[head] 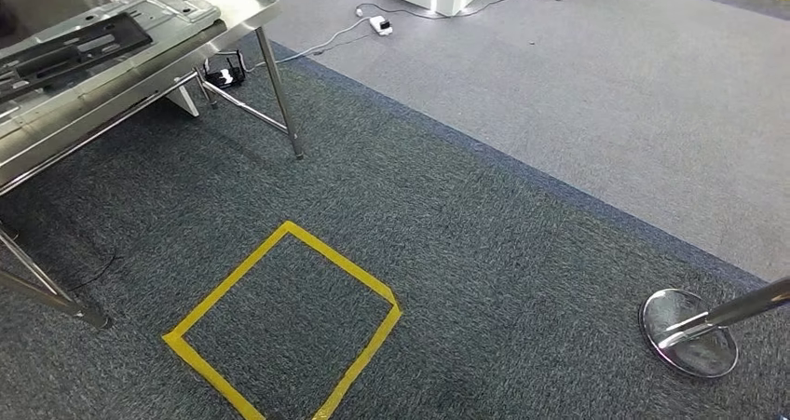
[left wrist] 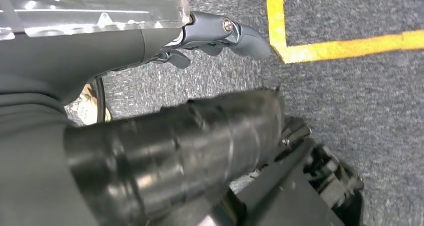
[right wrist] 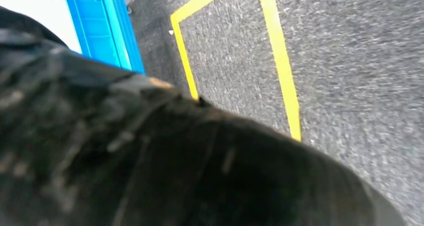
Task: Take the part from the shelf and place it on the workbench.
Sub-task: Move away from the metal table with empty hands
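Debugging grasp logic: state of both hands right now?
Left hand: fingers curled in, holding nothing visible; reads as shut.
Right hand: blurred dark mass close to the camera; cannot tell.

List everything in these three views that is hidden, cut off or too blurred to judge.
- Workbench: head view, cut off by the left and top edges; the metal parts on it run out of frame.
- Left robot hand: left wrist view, the view below it is half hidden by a dark cylinder.
- Right wrist view: a blurred dark mass covers the near part; hand state unreadable.
- Blue crate: cut off and blurred.
- Stanchion: pole leaves the right edge.
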Action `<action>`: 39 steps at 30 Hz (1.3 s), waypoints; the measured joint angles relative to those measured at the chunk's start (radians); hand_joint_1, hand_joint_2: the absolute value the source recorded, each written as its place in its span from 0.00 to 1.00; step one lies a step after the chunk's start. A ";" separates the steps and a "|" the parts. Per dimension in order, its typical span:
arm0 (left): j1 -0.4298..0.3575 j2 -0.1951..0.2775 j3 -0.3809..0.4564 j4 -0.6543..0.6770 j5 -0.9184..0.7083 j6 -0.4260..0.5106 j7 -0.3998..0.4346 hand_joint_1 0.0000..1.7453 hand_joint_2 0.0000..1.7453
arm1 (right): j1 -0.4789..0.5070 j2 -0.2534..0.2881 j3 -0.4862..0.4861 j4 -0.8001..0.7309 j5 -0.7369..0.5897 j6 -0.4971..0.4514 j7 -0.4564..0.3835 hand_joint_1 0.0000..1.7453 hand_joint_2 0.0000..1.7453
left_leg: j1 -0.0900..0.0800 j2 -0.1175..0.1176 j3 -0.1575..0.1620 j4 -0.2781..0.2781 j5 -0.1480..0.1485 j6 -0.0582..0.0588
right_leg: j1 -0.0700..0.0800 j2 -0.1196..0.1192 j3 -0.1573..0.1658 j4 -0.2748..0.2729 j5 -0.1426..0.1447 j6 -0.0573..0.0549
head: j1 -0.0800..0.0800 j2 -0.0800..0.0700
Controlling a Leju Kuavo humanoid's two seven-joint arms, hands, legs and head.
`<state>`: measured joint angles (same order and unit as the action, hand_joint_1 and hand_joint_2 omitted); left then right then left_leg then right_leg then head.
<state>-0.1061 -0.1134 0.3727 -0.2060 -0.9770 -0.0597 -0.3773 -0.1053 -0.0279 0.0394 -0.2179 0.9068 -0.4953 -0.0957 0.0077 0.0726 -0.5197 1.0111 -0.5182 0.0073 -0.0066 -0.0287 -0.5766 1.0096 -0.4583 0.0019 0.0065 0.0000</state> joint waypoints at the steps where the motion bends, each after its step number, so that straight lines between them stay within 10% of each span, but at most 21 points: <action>1: 0.000 0.000 0.000 0.000 0.000 0.000 0.000 0.00 0.00 | 0.000 0.000 0.000 0.000 0.000 0.000 0.000 0.00 0.00 | 0.001 -0.017 -0.011 0.028 -0.020 -0.005 | -0.003 0.008 0.002 -0.005 0.003 -0.007 | 0.000 0.000; 4: 0.004 0.000 0.000 0.000 0.000 -0.001 0.000 0.00 0.00 | -0.002 0.001 0.000 0.000 0.000 0.000 -0.001 0.00 0.00 | 0.003 -0.061 -0.098 0.212 -0.115 -0.008 | -0.002 0.034 0.001 -0.008 0.007 -0.019 | 0.000 0.000; 6: 0.007 0.000 0.000 0.000 0.000 -0.002 0.000 0.00 0.00 | 0.000 0.001 0.000 0.000 0.000 0.000 -0.001 0.00 0.00 | 0.003 -0.065 -0.133 0.277 -0.119 -0.008 | 0.000 0.056 0.001 -0.006 0.006 -0.020 | 0.000 0.000; 9: 0.008 0.001 0.000 0.000 0.000 -0.002 0.000 0.00 0.00 | 0.001 0.004 -0.001 0.001 0.000 0.000 -0.001 0.00 0.00 | 0.005 -0.099 -0.066 0.116 -0.013 0.000 | 0.000 0.094 0.000 0.002 0.004 -0.016 | 0.000 0.000; 12: 0.008 0.004 0.000 0.000 -0.001 -0.002 -0.001 0.00 0.00 | -0.001 0.008 -0.004 0.001 0.001 -0.001 -0.001 0.00 0.00 | 0.004 -0.148 -0.024 0.009 0.018 0.010 | -0.003 0.126 -0.014 0.013 0.004 -0.001 | 0.000 0.000; 16: 0.006 0.005 0.000 0.000 -0.001 -0.002 -0.002 0.00 0.00 | 0.006 0.008 -0.008 0.002 0.002 -0.001 -0.002 0.00 0.00 | 0.007 -0.105 -0.014 -0.011 0.029 0.033 | -0.005 0.115 -0.032 0.038 -0.010 0.022 | 0.001 0.000; 21: 0.009 0.005 0.001 0.000 -0.001 -0.002 -0.003 0.00 0.00 | 0.004 0.009 -0.008 0.003 0.004 0.000 -0.002 0.00 0.00 | 0.002 -0.038 -0.009 -0.018 0.027 0.046 | -0.011 0.036 -0.155 0.283 -0.113 0.038 | 0.004 0.000; 25: 0.009 0.004 0.001 0.000 -0.002 -0.003 -0.003 0.00 0.00 | 0.007 0.009 -0.009 0.004 0.008 -0.001 -0.002 0.00 0.00 | -0.001 0.003 0.003 -0.016 0.015 0.035 | -0.011 -0.017 -0.041 0.074 -0.008 0.032 | 0.004 0.000; 29: 0.005 0.004 0.001 0.000 -0.002 -0.003 -0.003 0.00 0.00 | 0.005 0.009 -0.009 0.004 0.010 -0.002 -0.003 0.00 0.00 | -0.004 0.036 0.018 -0.017 0.003 0.012 | 0.003 -0.022 -0.006 0.005 0.005 0.010 | 0.003 0.000; 32: 0.002 0.003 0.001 0.000 -0.002 -0.003 -0.003 0.00 0.00 | 0.007 0.009 -0.010 0.004 0.010 -0.003 -0.003 0.00 0.00 | 0.002 -0.008 0.003 0.033 -0.036 -0.004 | -0.004 0.006 0.000 -0.009 0.013 -0.009 | 0.003 0.000; 36: 0.010 0.002 0.001 0.000 -0.002 -0.003 -0.003 0.00 0.00 | 0.005 0.009 -0.010 0.005 0.011 -0.005 -0.003 0.00 0.00 | 0.005 -0.065 -0.119 0.271 -0.132 -0.011 | -0.002 0.047 0.001 -0.010 0.014 -0.021 | 0.002 0.000; 39: 0.012 0.003 0.001 0.000 -0.002 -0.003 -0.003 0.00 0.00 | 0.007 0.010 -0.010 0.005 0.012 -0.005 -0.004 0.00 0.00 | 0.005 -0.075 -0.093 0.175 -0.037 -0.007 | -0.002 0.083 0.004 -0.003 0.010 -0.017 | 0.001 0.000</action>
<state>-0.0939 -0.1108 0.3739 -0.2057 -0.9789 -0.0629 -0.3800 -0.0988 -0.0184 0.0294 -0.2132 0.9190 -0.5007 -0.1002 0.0128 -0.0029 -0.6129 1.1859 -0.5549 0.0007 -0.0086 0.0544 -0.5729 1.0062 -0.4486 -0.0153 0.0079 0.0000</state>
